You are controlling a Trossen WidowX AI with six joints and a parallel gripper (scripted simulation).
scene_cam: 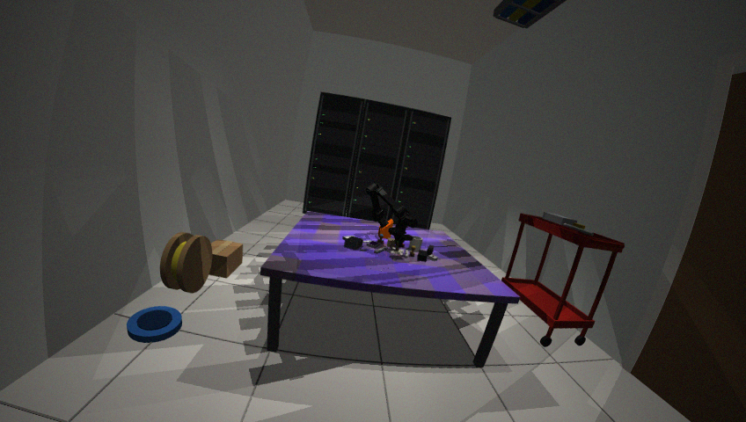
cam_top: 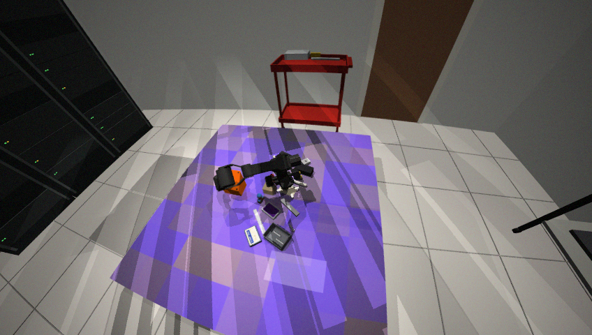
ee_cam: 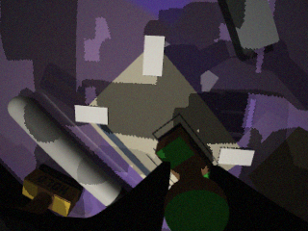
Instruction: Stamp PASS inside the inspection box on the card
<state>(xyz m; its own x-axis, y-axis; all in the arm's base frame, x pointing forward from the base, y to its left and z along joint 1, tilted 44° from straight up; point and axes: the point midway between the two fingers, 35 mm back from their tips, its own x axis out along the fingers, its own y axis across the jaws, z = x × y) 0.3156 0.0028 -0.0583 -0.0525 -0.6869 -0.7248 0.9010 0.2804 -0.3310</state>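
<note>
My gripper [ee_cam: 190, 170] is shut on the dark brown stamp [ee_cam: 175, 166], which has a green label and a round green knob. Its lower end is over the lower right part of the pale card [ee_cam: 144, 103]. Dark outline lines show around that end; whether it touches the card is unclear, and any print beneath it is hidden. White strips lie at three of the card's corners. The ink pad [cam_top: 271, 209], dark purple in a grey case, lies in front of the arm in the top view. The stamp's lettering is not readable.
A pale cylinder [ee_cam: 67, 149] and a yellow-and-brown stamp [ee_cam: 51, 188] lie left of the card. The top view shows a teal item [cam_top: 260, 198], a tan block [cam_top: 269, 189], a dark tray [cam_top: 278, 236], a blue-and-white box [cam_top: 252, 236] and an orange block [cam_top: 237, 182].
</note>
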